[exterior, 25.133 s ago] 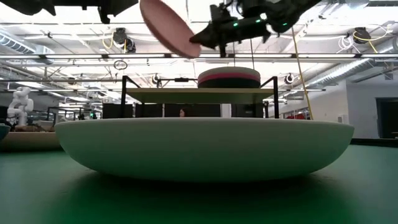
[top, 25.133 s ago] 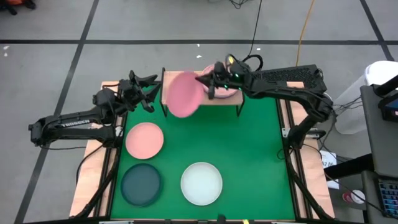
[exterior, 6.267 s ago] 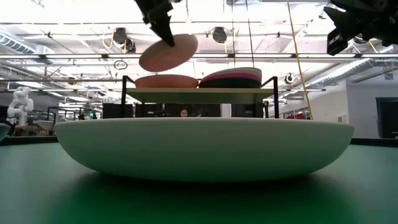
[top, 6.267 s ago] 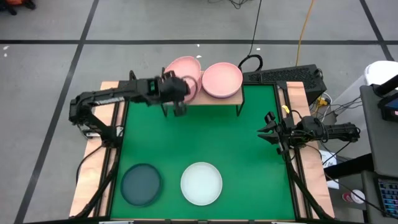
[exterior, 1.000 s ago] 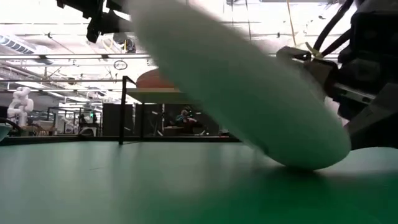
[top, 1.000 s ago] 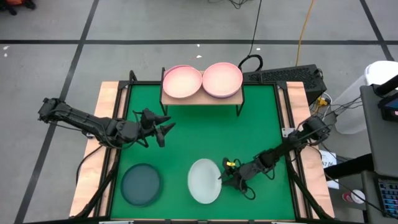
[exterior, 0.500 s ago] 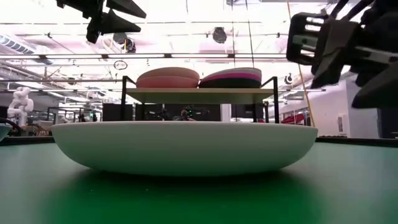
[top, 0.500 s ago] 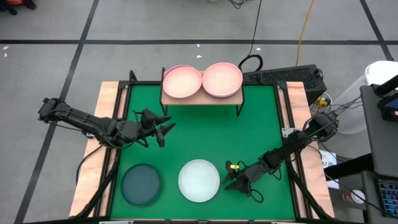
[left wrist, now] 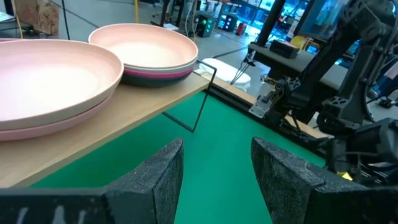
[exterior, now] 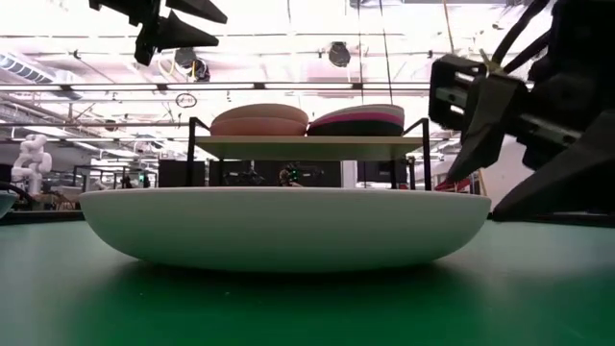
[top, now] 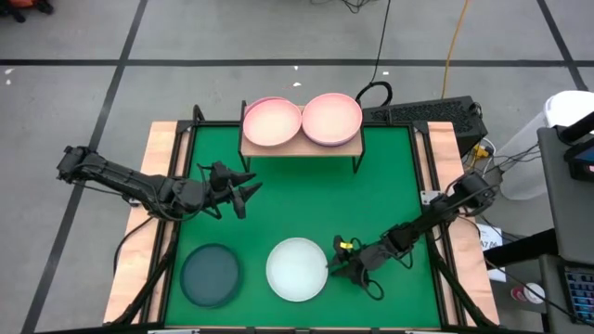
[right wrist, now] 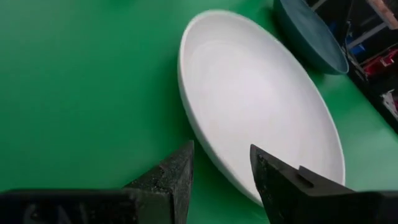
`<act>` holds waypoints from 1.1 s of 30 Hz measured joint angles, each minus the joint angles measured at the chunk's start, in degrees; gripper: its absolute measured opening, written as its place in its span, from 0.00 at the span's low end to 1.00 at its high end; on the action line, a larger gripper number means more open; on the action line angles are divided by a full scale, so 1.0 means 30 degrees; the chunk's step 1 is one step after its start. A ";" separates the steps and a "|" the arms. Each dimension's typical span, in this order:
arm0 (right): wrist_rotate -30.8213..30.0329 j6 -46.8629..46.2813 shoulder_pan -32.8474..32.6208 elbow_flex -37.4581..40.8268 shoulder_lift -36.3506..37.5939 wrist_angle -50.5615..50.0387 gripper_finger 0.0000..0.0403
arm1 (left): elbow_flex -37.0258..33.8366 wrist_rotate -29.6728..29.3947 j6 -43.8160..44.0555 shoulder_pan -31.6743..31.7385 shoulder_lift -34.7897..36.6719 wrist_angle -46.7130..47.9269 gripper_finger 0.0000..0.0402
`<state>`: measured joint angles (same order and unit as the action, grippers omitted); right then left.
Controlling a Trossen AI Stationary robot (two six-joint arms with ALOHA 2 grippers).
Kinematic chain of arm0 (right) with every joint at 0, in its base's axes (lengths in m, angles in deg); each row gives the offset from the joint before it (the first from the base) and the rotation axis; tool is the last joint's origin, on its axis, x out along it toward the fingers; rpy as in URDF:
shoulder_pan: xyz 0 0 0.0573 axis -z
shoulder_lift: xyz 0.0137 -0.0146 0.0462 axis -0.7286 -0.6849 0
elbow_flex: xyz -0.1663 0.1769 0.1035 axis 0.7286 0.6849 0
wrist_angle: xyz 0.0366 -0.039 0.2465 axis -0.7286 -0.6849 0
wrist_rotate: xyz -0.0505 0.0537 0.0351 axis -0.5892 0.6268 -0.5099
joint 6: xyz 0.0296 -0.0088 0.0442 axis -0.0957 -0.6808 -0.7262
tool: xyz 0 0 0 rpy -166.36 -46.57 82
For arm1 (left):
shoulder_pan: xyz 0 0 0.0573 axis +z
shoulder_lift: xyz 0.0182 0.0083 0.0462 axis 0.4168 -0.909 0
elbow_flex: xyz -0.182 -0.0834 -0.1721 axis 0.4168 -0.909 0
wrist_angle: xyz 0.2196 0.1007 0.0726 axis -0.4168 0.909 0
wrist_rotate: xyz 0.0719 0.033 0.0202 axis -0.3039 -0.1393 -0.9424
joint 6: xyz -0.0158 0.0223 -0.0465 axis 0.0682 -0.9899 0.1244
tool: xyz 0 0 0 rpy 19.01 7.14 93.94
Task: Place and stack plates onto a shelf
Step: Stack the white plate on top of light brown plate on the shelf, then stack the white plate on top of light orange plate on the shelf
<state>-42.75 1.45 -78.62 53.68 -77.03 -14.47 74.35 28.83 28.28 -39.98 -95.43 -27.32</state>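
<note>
The shelf (top: 300, 145) stands at the mat's far edge and carries two stacks of plates, a pink-topped one (top: 272, 122) and another (top: 331, 118). A whitish plate (top: 297, 269) lies flat on the green mat near the front, with a dark teal plate (top: 211, 275) to its left. My right gripper (top: 332, 267) stands open just right of the whitish plate's right rim (right wrist: 211, 155); its fingers stand on either side of that rim without visible contact. My left gripper (top: 249, 190) hovers open above the mat's left side, pointing at the shelf (left wrist: 124, 118).
The green mat (top: 371, 204) between the shelf and the front plates is bare. Wooden table borders and black frame rails run along both sides. The shelf's thin black legs (left wrist: 202, 102) stand on the mat.
The whitish plate, tipped up with its left side raised a second ago, has dropped flat on the mat and lies slightly farther left. My right gripper drew back toward the table's right edge, then came back to the plate's right rim.
</note>
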 joint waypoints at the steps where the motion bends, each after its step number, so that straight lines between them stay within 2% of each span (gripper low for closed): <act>1: -0.0003 0.0077 0.0052 0.0000 -0.0098 0.0007 0.35 | 0.0000 0.0000 0.0001 0.0000 0.0000 0.0000 0.48; 8: -0.0018 0.0334 0.0307 0.0000 -0.0327 0.0114 0.34 | 0.0000 0.0000 0.0001 0.0000 0.0000 0.0000 0.48; 14: -0.0018 0.0468 0.0458 0.0000 -0.0327 0.1027 0.27 | 0.0000 0.0000 0.0008 0.0000 0.0000 -0.0018 0.48; 20: 0.0545 0.0447 0.0472 0.0000 -0.0328 0.0595 0.22 | 0.0000 -0.0007 0.0001 0.0000 0.0000 -0.0073 0.48; 23: 0.0613 0.0723 0.0437 0.0000 -0.0327 0.0590 0.23 | 0.0000 -0.0007 0.0001 0.0000 0.0000 -0.0076 0.48; 28: 0.1010 0.0905 0.0327 -0.0245 -0.0327 0.0696 0.31 | 0.0000 -0.0007 0.0001 0.0000 0.0000 -0.0073 0.48; 33: 0.0982 0.0986 0.0341 -0.1550 -0.0327 -0.1073 0.36 | 0.0000 -0.0007 0.0001 0.0000 0.0000 -0.0073 0.48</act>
<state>-39.80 4.41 -77.60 49.03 -78.01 -17.69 74.35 28.81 28.29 -39.98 -95.43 -27.54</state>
